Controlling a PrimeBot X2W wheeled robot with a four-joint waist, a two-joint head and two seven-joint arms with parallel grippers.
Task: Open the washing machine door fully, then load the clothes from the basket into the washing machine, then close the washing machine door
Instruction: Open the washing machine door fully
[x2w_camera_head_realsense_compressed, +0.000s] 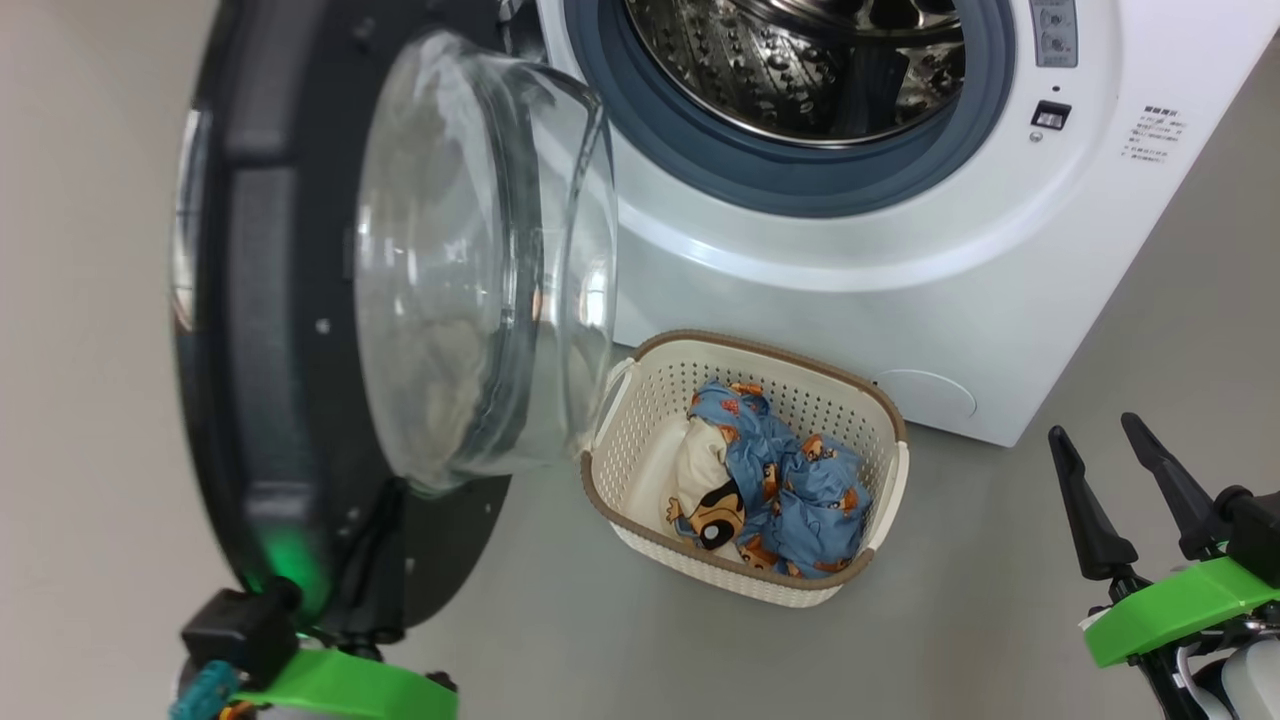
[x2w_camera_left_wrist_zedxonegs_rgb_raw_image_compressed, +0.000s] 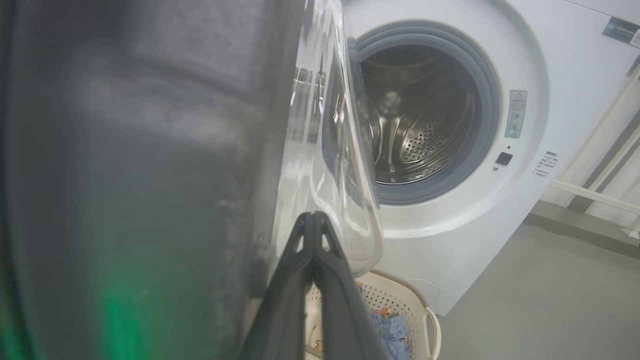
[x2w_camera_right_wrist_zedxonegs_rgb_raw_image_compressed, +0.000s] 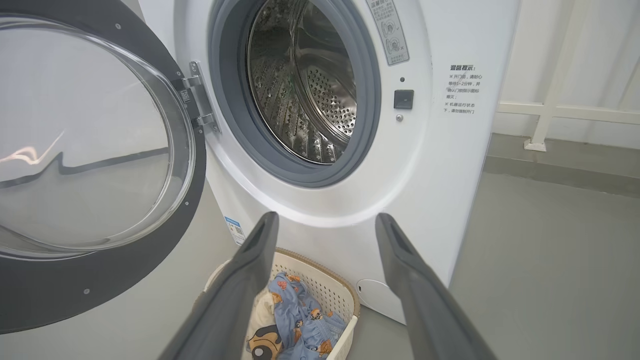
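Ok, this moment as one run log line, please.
door: open | left gripper: shut, by door | right gripper: open, empty | clothes: in basket

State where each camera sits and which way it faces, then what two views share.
Head: on the robot's head, looking down at the washing machine door, basket and drum; right pincer open, lower right.
Left wrist: on the left arm, close beside the door, facing the drum; left pincer shut.
Right wrist: on the right arm, low, facing the washing machine front-on; its spread fingers.
Shared: both wrists see drum and clothes.

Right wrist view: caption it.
Open right gripper frames cream perforated basket of blue bear-print clothes below open white washing machine.
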